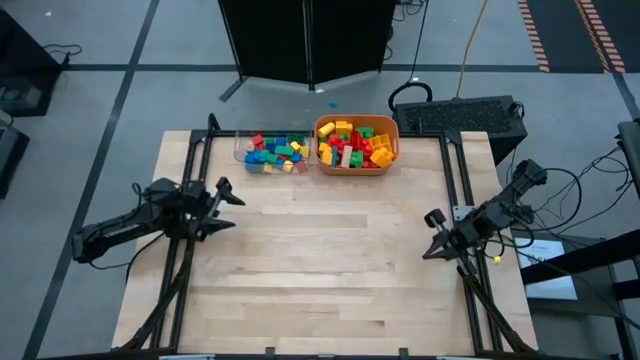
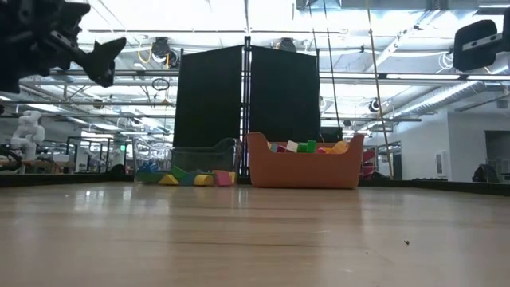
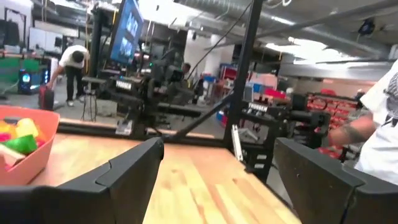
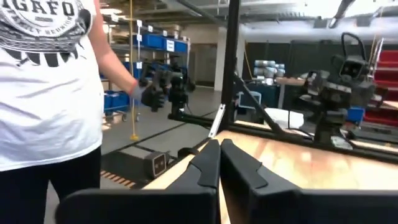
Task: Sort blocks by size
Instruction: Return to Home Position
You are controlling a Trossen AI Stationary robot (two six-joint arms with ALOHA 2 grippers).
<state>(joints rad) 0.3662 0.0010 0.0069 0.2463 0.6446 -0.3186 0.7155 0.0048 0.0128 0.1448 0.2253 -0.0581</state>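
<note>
The blocks, red, yellow, green and blue, lie in two containers at the table's far edge. Some are in a clear tray (image 1: 272,152), also seen in the low view (image 2: 187,169). Larger ones are heaped in an orange tub (image 1: 356,143), also in the low view (image 2: 305,166). My left gripper (image 1: 236,210) hovers open and empty over the table's left side, its fingers wide apart in the left wrist view (image 3: 219,155). My right gripper (image 1: 434,236) hovers at the table's right edge, shut and empty, as the right wrist view (image 4: 219,149) shows.
The wooden tabletop (image 1: 330,260) spreads between the two arms. A black metal frame (image 1: 455,170) runs along the table's sides. A person in a white T-shirt (image 4: 50,93) stands beside the table and also shows in the left wrist view (image 3: 380,124).
</note>
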